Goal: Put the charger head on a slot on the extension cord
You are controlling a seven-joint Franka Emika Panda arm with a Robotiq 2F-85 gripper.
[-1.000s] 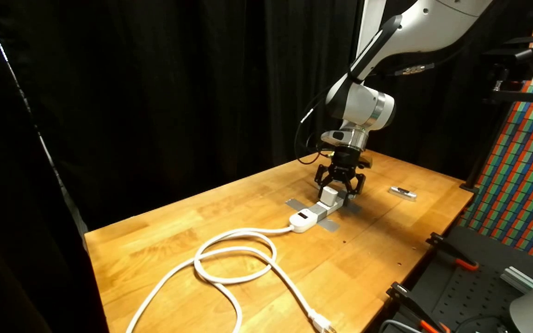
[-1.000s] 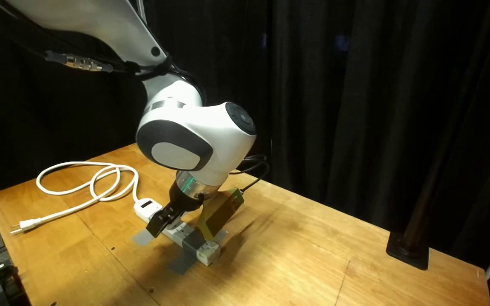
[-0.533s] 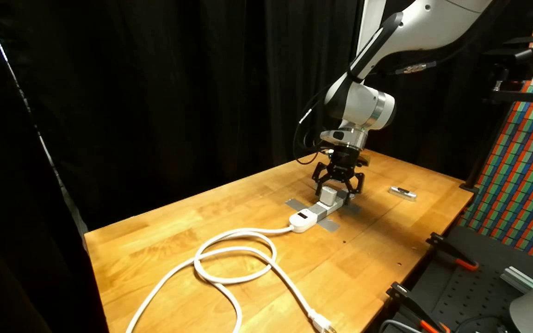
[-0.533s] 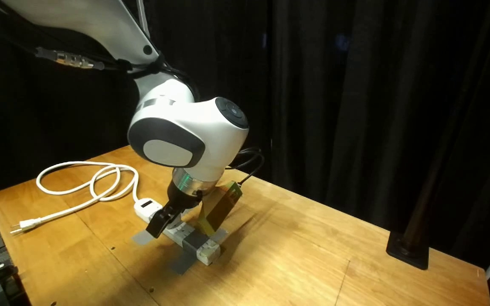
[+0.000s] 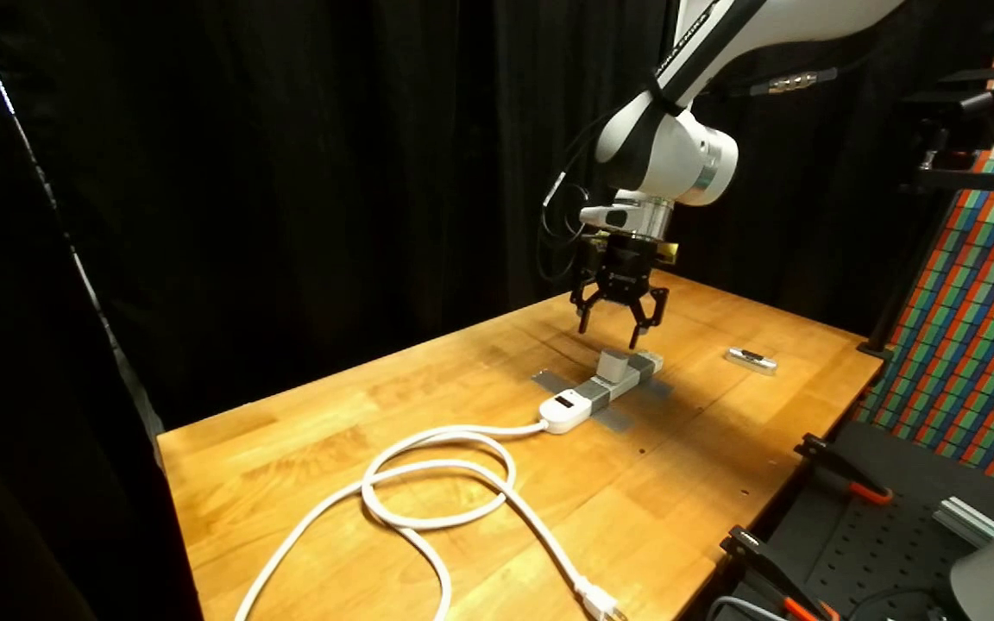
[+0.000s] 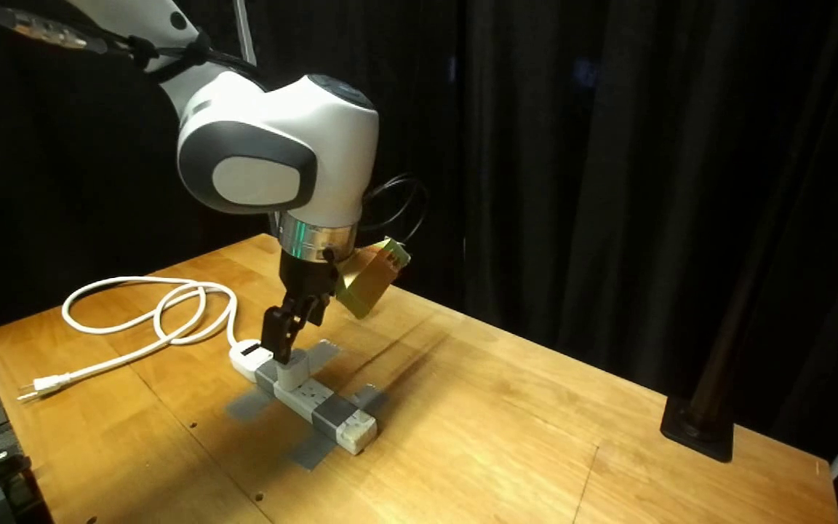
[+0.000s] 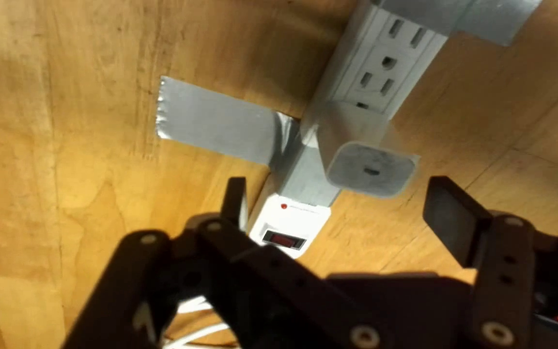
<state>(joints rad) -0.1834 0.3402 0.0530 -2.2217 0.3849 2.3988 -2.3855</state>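
On the extension cord, the charger head stands upright beneath the gripper, whose jaws are spread wide apart.

White-and-dark-grey robot arm with a black gripper.
Left of centre in an exterior view, a dark oval panel rings a pale disc, above a silver collar and a gold-coloured boxy housing; upper centre of an exterior view, a white-tagged black cable; lower right of the wrist view, round metallic screws on black links.
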